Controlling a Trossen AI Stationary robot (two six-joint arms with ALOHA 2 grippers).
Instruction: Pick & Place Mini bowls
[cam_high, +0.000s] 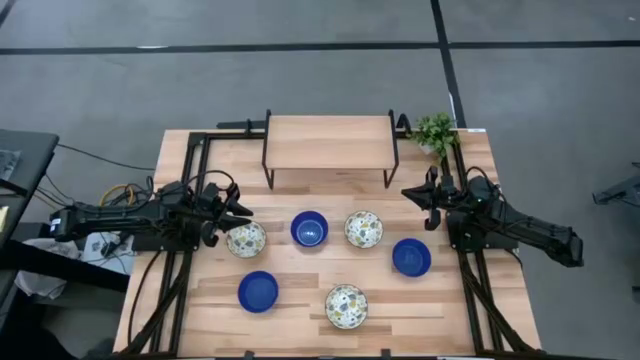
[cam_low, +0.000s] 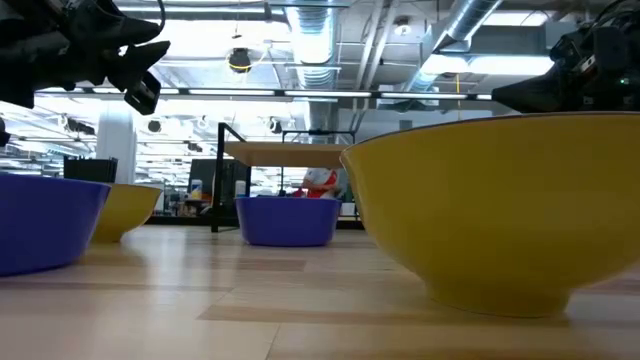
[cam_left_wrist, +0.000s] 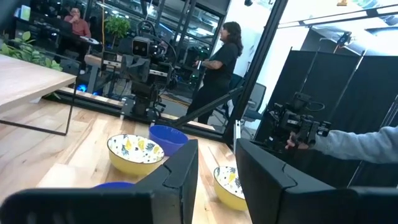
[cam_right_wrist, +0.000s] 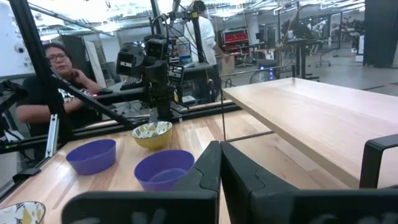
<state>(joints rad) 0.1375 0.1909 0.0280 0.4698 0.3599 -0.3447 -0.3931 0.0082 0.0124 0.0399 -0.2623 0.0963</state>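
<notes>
Six mini bowls on the wooden table (cam_high: 200, 320), all resting on the tabletop, none held. Blue ones: centre (cam_high: 309, 229), front-left (cam_high: 258, 291), right (cam_high: 411, 257). Floral ones: left (cam_high: 246, 239), centre-right (cam_high: 363, 229), front (cam_high: 346, 306). Left gripper (cam_high: 240, 212) hovers w/ fingers parted, nothing betw. them, just beside & above the left floral bowl, not touching; the low view shows it raised over the table. Right gripper (cam_high: 429, 207) clenched on nothing, fingers pressed together in its wrist view, near the right end of the wooden shelf (cam_high: 328, 142), well apart from the right blue bowl. Small potted plant (cam_high: 436, 131) at the table's back right corner. People in the room beyond the table: some standing (cam_left_wrist: 221, 62), some seated (cam_right_wrist: 56, 81).
</notes>
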